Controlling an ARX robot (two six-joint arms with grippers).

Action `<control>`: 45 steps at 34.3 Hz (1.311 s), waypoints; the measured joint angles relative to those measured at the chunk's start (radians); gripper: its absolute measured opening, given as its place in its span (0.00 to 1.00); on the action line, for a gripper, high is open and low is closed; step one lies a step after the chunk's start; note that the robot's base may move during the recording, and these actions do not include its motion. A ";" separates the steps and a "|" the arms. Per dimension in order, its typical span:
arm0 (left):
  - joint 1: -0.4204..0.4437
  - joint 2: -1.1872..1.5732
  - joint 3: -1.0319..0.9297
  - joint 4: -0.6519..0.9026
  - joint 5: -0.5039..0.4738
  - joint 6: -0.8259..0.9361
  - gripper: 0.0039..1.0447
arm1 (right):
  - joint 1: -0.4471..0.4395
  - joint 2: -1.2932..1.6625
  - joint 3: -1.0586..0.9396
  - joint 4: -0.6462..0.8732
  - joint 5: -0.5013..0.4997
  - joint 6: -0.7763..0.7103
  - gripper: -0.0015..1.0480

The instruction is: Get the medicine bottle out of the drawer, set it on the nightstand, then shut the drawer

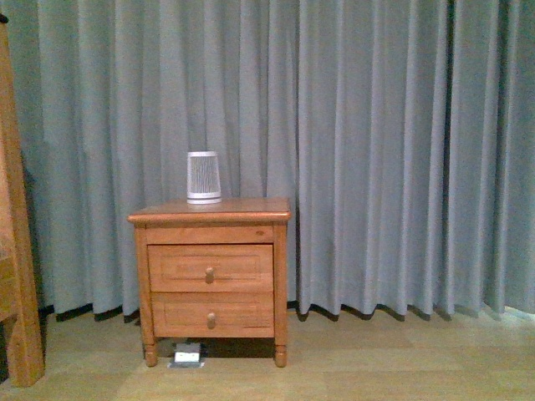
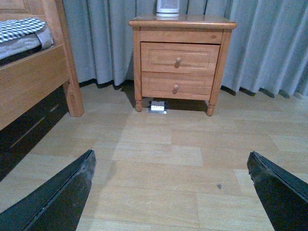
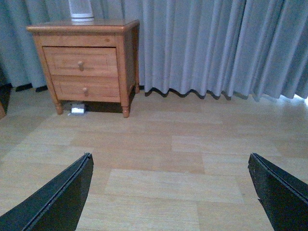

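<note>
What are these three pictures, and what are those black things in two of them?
They come from a robot with two arms. One camera on its body looks straight at a wooden nightstand before a grey curtain. The other two cameras ride on its wrists, one per arm. The black shapes are its left jaws and right jaws, spread open, holding nothing. A white ribbed cylinder stands on the nightstand. Its upper drawer and lower drawer are both shut, so nothing inside shows.
</note>
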 joint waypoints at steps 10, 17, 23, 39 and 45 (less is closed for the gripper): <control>0.000 0.000 0.000 0.000 0.000 0.000 0.94 | 0.000 0.000 0.000 0.000 0.000 0.000 0.93; 0.000 0.000 0.000 0.000 0.000 0.000 0.94 | 0.000 0.000 0.000 0.000 0.000 0.000 0.93; 0.000 0.000 0.000 0.000 0.000 0.000 0.94 | 0.000 0.000 0.000 0.000 0.000 0.000 0.93; 0.000 0.000 0.000 0.000 0.000 0.000 0.94 | 0.000 0.000 0.000 0.000 0.000 0.000 0.93; 0.000 0.000 0.000 0.000 0.000 0.000 0.94 | 0.000 0.000 0.000 0.000 0.000 0.000 0.93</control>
